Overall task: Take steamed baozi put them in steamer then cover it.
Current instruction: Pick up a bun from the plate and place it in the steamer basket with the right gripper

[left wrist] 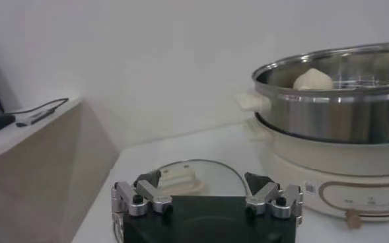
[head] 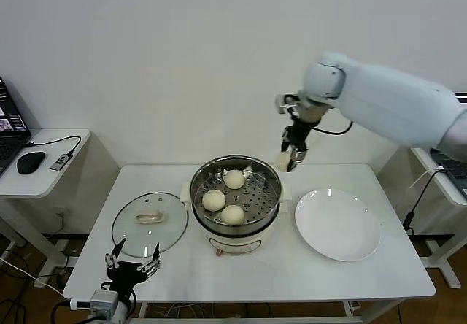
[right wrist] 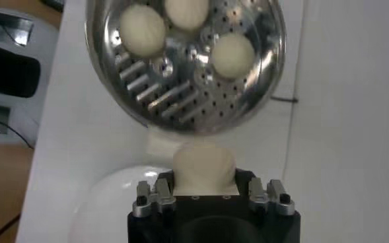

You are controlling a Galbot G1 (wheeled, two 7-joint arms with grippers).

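Note:
The steel steamer (head: 235,172) stands mid-table on its white base, and three cream baozi (head: 214,200) lie on its perforated tray; they also show in the right wrist view (right wrist: 142,30). My right gripper (head: 290,162) is shut on a fourth baozi (right wrist: 203,166) and holds it in the air just beyond the steamer's far right rim. The glass cover (head: 149,222) with its cream handle lies flat on the table left of the steamer. My left gripper (head: 133,263) is open and empty, low at the table's front edge, near the cover (left wrist: 193,177).
An empty white plate (head: 338,223) lies right of the steamer. A side desk (head: 44,165) with a mouse and laptop stands at the left. Another desk edge shows at the far right.

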